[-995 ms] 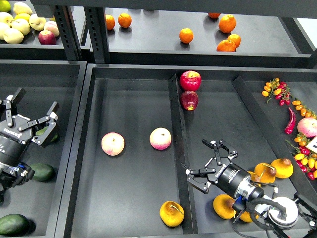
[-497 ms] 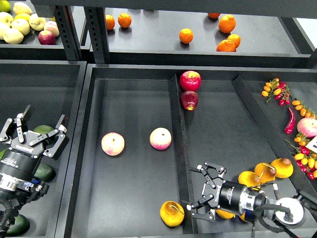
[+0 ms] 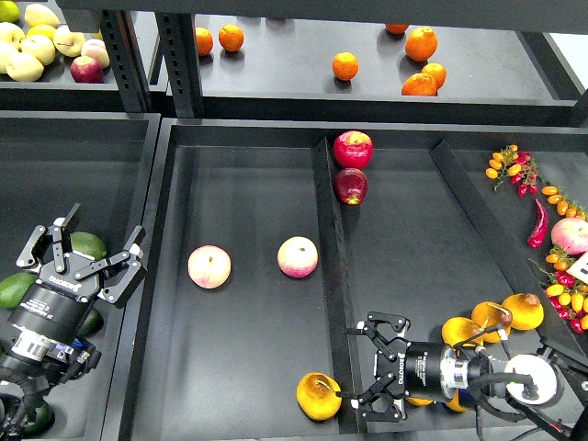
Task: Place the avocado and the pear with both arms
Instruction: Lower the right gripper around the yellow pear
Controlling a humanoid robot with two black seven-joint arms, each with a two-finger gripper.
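My left gripper (image 3: 89,243) is open in the left bin, its fingers on either side of a green avocado (image 3: 84,246). A brighter green avocado (image 3: 13,289) lies to its left. A darker one (image 3: 90,322) is mostly hidden under the wrist. My right gripper (image 3: 358,367) is open and points left, level with the divider (image 3: 333,276). A golden pear with a brown blotch (image 3: 319,396) lies just left of it in the middle bin, close to the lower fingertip. I cannot tell whether they touch. More pears (image 3: 491,319) lie behind the right wrist.
Two pink-yellow peaches (image 3: 209,266) (image 3: 298,256) lie in the middle bin. Two red apples (image 3: 353,149) sit at the far end of the divider. Oranges (image 3: 345,65) are on the back shelf. Small tomatoes and a chilli (image 3: 538,225) are at the right.
My left gripper has moved down and right, over the avocados. My right gripper has moved down and towards me, along the divider to the front pear. Both stay open.
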